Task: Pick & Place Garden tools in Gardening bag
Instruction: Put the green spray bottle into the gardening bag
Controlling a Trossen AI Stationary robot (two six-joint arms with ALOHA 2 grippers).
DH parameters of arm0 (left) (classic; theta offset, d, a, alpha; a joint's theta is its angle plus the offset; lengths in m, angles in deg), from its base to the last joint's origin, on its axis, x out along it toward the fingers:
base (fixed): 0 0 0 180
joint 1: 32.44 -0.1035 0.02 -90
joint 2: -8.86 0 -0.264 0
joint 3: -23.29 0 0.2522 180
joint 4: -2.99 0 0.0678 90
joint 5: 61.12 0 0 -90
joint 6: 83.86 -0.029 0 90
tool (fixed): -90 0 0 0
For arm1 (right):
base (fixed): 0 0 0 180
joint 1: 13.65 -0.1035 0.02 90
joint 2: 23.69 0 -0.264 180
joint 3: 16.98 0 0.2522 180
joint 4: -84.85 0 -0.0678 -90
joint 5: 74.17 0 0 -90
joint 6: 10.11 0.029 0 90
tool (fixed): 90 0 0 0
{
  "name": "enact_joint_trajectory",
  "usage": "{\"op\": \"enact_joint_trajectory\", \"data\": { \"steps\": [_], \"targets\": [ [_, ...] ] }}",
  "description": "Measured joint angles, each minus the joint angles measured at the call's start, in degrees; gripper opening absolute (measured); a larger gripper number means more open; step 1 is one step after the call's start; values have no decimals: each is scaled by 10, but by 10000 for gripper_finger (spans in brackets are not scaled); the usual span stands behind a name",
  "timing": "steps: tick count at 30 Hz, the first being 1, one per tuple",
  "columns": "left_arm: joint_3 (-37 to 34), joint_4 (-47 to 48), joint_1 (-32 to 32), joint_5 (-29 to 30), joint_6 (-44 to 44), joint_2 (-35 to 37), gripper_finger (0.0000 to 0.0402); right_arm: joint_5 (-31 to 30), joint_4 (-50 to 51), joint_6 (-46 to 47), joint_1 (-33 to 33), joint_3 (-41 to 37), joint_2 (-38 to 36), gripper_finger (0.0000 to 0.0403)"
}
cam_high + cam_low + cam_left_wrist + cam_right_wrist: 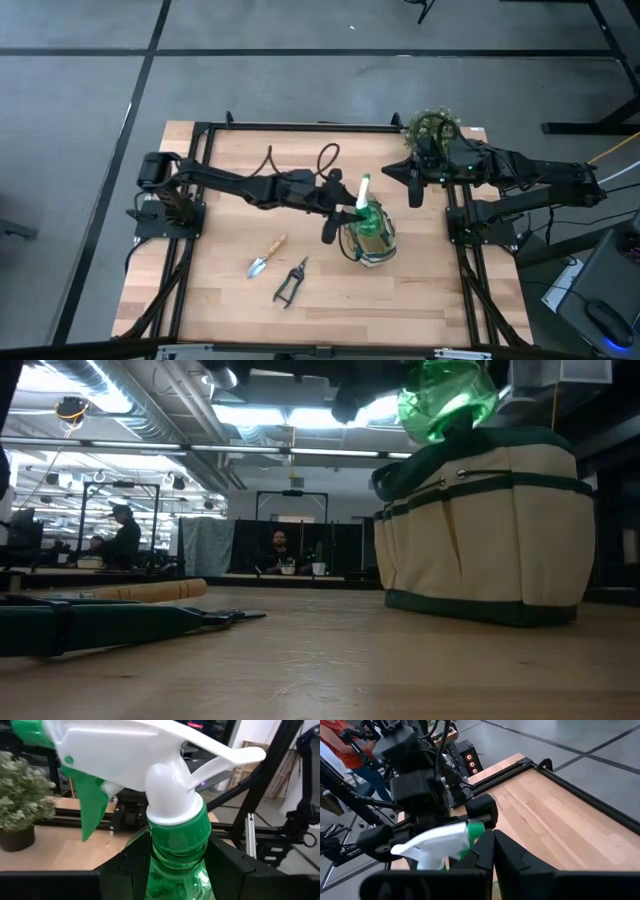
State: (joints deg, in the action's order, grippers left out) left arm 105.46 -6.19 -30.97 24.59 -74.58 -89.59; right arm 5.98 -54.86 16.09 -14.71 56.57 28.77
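While the left pincer [352,212] is clamped on the bottle [366,222] over the bag [384,247], the right pincer [413,192] waits closed; trowel [266,256] and shears [291,282] lie on the tabletop [230,170].

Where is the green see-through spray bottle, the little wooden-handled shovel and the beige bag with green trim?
green translucent spray bottle [177,865], left wrist view, on its neck.
wooden-handled metal trowel [274,246], high view, on its wooden handle.
beige fabric bag with dark green trim [500,530], low view, on its side pocket panel.

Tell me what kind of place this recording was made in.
Likely a robotics lab or workshop: a framed wooden table on grey concrete floor, exposed ceiling ducts, and people at benches behind the gardening bag.
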Motion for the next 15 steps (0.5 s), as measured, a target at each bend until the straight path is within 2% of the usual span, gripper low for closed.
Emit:
{"op": "enact_joint_trajectory", "data": {
  "steps": [5, 8, 11, 15],
  "targets": [
    [1, 6, 0, 7, 4, -11, 162, 0, 1, 0, 0, 0, -1, 12],
    [1, 11, 0, 44, 6, -10, 165, 0, 1, 0, 0, 0, -1, 12],
    [1, 22, 0, 77, 44, -10, 165, 0, 1, 0, 0, 0, -1, 12],
    [2, 26, 3, 81, 89, -23, 164, 0, 2, 0, 0, 0, -1, 12]
  ]
}}
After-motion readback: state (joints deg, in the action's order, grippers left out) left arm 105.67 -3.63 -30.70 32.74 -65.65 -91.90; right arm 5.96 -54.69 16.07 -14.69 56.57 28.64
